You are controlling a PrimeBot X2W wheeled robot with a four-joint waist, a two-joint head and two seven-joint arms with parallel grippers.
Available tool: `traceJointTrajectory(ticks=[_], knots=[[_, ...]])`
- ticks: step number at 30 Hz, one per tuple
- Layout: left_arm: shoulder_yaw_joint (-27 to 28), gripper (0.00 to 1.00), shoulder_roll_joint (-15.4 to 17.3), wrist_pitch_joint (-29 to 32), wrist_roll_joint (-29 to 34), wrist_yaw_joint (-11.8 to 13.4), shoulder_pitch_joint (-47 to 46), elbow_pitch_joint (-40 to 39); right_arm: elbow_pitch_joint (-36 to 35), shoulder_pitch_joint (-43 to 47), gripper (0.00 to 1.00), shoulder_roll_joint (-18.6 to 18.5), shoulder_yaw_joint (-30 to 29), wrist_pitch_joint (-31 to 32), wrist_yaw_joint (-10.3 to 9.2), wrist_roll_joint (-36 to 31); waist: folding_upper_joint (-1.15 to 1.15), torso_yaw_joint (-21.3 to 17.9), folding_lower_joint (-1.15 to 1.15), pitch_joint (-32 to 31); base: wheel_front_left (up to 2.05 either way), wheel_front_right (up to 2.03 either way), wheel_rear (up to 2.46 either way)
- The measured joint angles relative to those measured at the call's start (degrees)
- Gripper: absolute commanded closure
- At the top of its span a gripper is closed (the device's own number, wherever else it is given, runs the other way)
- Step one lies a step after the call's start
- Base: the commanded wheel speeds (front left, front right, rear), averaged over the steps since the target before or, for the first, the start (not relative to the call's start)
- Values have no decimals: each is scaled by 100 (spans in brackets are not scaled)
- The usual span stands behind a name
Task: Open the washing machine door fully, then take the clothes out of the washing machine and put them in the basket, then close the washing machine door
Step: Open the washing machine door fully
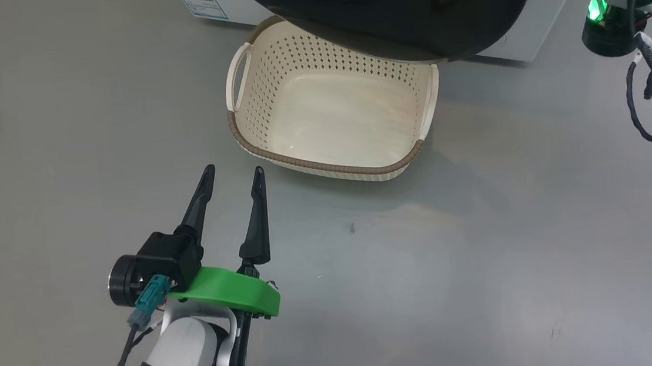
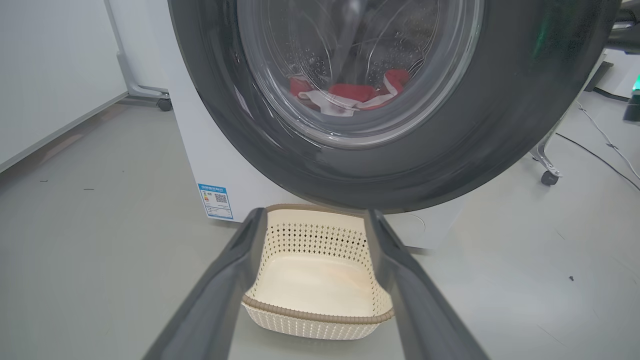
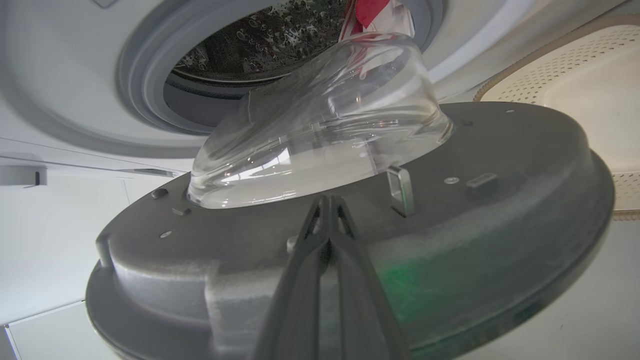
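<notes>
Now: left hand (image 1: 233, 177) fingers apart; right hand (image 3: 327, 200) pressed together against glossy door (image 3: 450, 240); perforated cream basket (image 1: 316, 72) below.

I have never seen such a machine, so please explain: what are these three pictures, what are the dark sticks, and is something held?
It is a wheeled robot with two arms. One picture looks down from its head; the other two come from cameras on its wrists. The dark sticks are gripper fingers. The left gripper is open and holds nothing, above the floor. The right gripper is shut, its tips at the inner side of the washing machine door, which stands partly open. An empty basket sits on the floor below the door. Red and white clothes lie in the washing machine.
</notes>
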Motion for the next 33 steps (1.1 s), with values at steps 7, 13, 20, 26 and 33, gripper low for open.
traceJointTrajectory(ticks=[7,13,20,26,33], knots=[[19,0,1,0,18,0,109,27,57,238,100,121,73,119,42,51,0,-63,0,-182,0,0,0],[31,0,2,0,34,0,123,40,58,433,100,200,199,322,73,132,0,-110,0,-300,0,0,0],[47,0,3,0,44,0,208,47,58,548,100,270,359,487,71,155,0,-148,0,-401,0,0,0],[67,0,3,0,85,0,213,44,30,673,100,293,483,603,70,199,0,-173,0,-434,0,0,0],[80,0,4,0,87,0,235,44,-33,784,100,311,573,635,65,236,0,-197,0,-455,0,0,0]])
